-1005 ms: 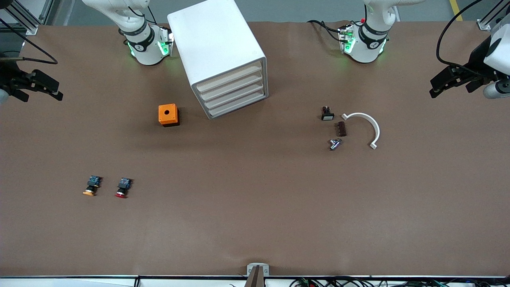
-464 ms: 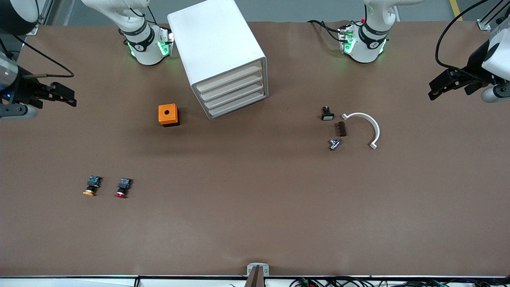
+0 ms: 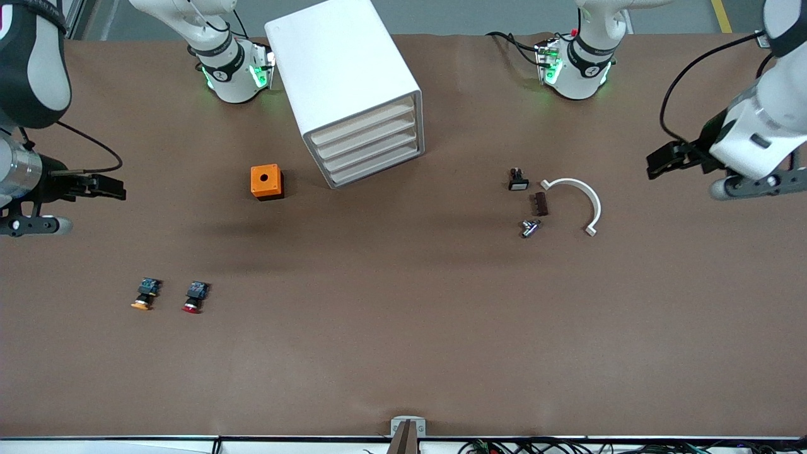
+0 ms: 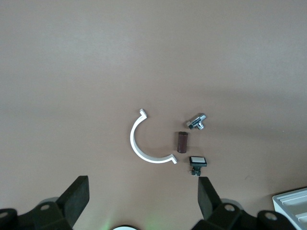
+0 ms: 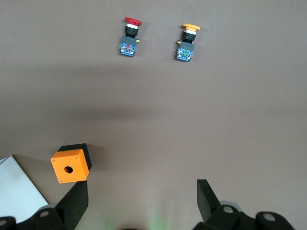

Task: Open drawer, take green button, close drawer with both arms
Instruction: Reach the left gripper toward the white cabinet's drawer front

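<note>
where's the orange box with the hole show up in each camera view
Front view: the orange box sits on the table beside the cabinet, toward the right arm's end.
Left wrist view: not in it.
Right wrist view: the orange box lies low in the picture, next to a white cabinet corner.
Shared landmark: the red-capped button and the orange-capped button, side by side in the front and right wrist views.

orange box [image 3: 267, 181], white arc [image 3: 577, 202], red-capped button [image 3: 195, 296]
</note>
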Controlling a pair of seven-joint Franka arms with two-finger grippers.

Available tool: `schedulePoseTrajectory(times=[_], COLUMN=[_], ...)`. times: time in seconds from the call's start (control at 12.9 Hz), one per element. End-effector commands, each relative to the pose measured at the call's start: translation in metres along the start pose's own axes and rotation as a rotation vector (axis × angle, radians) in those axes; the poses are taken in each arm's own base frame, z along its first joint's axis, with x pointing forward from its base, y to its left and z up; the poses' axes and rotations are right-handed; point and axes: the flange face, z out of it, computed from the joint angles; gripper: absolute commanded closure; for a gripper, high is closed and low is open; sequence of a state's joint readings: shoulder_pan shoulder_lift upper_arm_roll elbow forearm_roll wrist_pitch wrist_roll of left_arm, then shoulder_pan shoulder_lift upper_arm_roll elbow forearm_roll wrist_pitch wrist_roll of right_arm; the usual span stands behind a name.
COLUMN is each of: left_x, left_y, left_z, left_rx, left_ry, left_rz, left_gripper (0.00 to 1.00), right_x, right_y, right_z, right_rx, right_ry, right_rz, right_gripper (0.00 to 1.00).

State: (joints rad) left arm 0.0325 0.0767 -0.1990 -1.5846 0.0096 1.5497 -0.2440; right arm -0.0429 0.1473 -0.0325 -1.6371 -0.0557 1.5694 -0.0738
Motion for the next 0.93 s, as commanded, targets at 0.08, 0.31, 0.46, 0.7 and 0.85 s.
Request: schedulePoseTrajectory(times=[0.08, 0.31, 0.46, 0.7, 0.85], left_x=[0.024, 0.044, 0.05, 0.055, 0.054], left_y=[0.036, 0.068, 0.102, 0.161, 0.196], left_z=[0.034, 0.075, 0.1, 0.156, 0.198], left_rx=[-0.017, -0.054, -0.072, -0.083, -0.078], left_ry=[-0.009, -0.023, -0.029, -0.066, -0.1], left_rz=[-0.02, -0.093, -0.187, -0.362, -0.483], left_gripper=[0.0, 0.0, 0.0, 0.0, 0.0], right_x=[-0.002, -0.003, -0.003, -0.002, -0.003], right_y=[-0.026, -0.079, -0.113, -0.126, -0.126], right_z=[-0.012, -0.016, -0.021, -0.02, -0.019], right_rx=[0.036, 0.084, 0.126, 0.142, 0.141], right_ry=[-0.003, -0.008, -0.001, -0.006, -0.009], right_rz=[0.19, 0.394, 0.545, 0.602, 0.599], right_gripper=[0.0, 0.0, 0.0, 0.0, 0.0])
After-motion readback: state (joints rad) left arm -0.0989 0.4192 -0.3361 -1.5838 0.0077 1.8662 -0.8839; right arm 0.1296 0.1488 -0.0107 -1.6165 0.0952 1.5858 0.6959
